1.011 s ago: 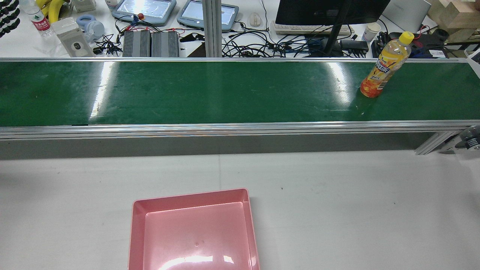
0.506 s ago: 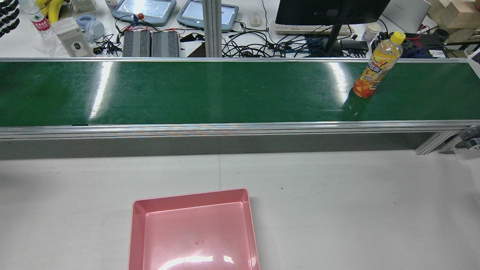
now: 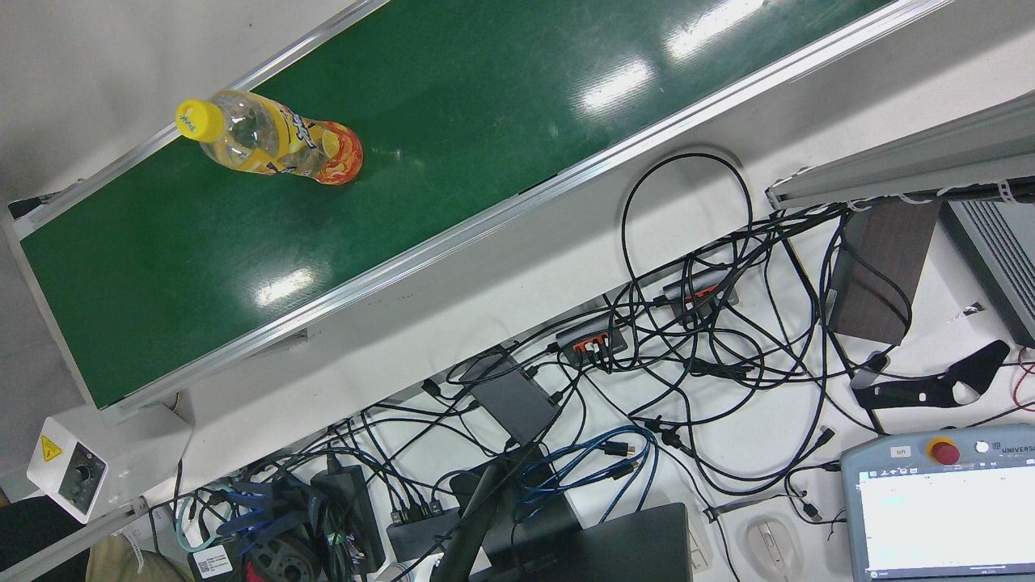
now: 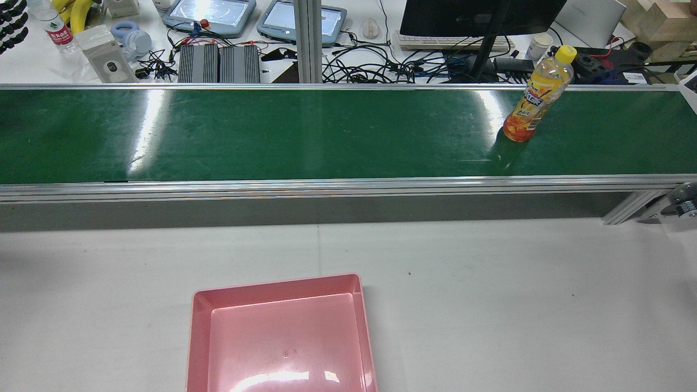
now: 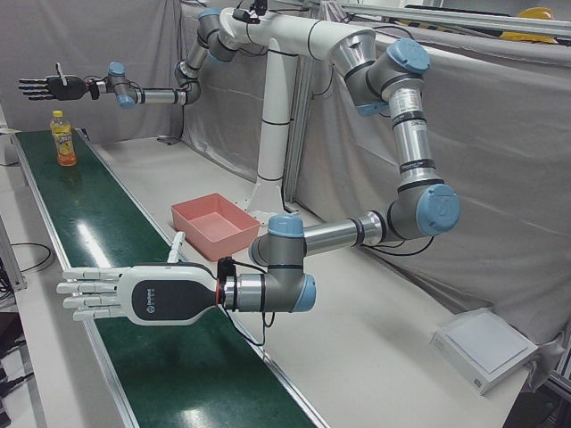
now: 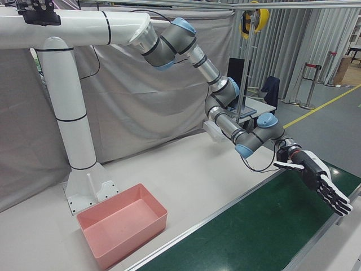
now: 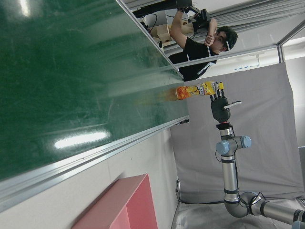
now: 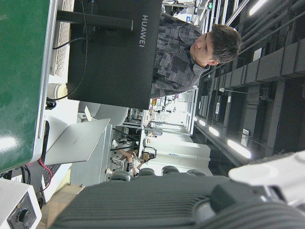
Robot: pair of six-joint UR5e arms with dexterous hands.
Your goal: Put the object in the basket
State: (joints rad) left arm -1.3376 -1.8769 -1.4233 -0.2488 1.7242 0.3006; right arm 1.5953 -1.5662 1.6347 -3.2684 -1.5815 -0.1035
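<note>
I'm waiting on the upright bottle (image 4: 533, 98) near the belt's (image 4: 272, 136) right end; both hands, right (image 5: 49, 87) and left (image 5: 134, 296), hovering open, holding nothing, over that belt.

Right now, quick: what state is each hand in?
Left hand: open, holding nothing.
Right hand: open, holding nothing.

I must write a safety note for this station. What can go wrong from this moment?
1. The bottle stands upright on the green belt; a sideways knock from a hand may tip it and let it roll.
2. The pink basket lies far from the bottle, so a weak hold may drop it on the way.
</note>
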